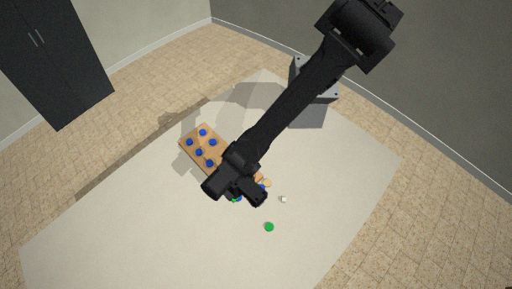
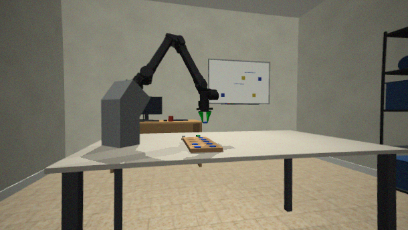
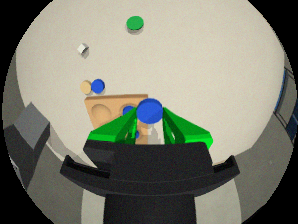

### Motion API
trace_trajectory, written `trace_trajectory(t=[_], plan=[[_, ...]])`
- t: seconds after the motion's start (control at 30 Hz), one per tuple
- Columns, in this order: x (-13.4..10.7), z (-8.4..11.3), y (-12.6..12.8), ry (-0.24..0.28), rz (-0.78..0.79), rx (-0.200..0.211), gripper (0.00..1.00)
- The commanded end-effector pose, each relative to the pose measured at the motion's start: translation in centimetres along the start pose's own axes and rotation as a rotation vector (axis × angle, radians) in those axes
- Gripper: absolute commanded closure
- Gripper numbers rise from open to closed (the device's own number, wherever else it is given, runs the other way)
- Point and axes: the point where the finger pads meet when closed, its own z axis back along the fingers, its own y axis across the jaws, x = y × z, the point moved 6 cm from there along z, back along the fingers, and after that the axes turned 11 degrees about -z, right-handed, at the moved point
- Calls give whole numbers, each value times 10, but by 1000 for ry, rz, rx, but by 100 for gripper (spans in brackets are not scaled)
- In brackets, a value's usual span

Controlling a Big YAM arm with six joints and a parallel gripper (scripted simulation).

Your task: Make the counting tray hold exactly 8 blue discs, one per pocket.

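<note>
My gripper (image 1: 236,199) (image 2: 205,122) (image 3: 149,113), with green fingers, is shut on a blue disc (image 2: 205,122) (image 3: 149,110) and holds it above the table, high over the tray's level. The wooden tray (image 1: 201,142) (image 2: 206,150) (image 3: 114,99) lies flat, with several blue discs (image 1: 199,152) (image 2: 213,146) (image 3: 128,109) in its pockets. At its end in the wrist view, a corner pocket (image 3: 101,112) is empty. The arm hides part of the tray in the top view. A loose blue disc (image 1: 262,186) (image 3: 98,86) lies on the table just off the tray's end.
A tan disc (image 1: 267,182) (image 3: 86,87) lies right beside the loose blue disc. A small white cube (image 1: 284,199) (image 3: 83,49) and a green disc (image 1: 269,227) (image 2: 198,136) (image 3: 135,23) lie farther out. The grey arm base (image 2: 120,117) stands at the table's side.
</note>
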Motion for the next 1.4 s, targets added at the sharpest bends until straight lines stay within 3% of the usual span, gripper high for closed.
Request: trace_trajectory(t=[0.0,0.03,0.13,0.2,0.27,0.33,0.37,0.4,0.47,0.5,0.57,0.7,0.77,0.8,0.9,0.97,1.03,1.2,1.37], plan=[[-3,-12,16,10,13,66,100],[-4,-12,17,12,12,67,100],[-37,-8,9,19,0,37,100],[-76,-7,12,27,2,42,100],[-76,-7,13,28,0,45,100],[-122,-4,22,31,2,47,100],[-127,-4,22,31,2,47,100],[-149,-2,29,31,1,47,100],[-149,-2,29,31,1,47,100],[-176,2,29,29,10,31,100],[-215,6,56,22,-3,40,100],[-243,12,68,15,-5,31,100],[-246,13,65,15,-1,24,100],[-237,7,64,6,23,36,100],[-236,-7,64,7,32,32,100],[-236,-26,67,10,9,35,100],[-236,-26,67,10,9,35,100],[-235,-73,74,9,5,40,100],[-235,-78,75,7,4,40,100]])
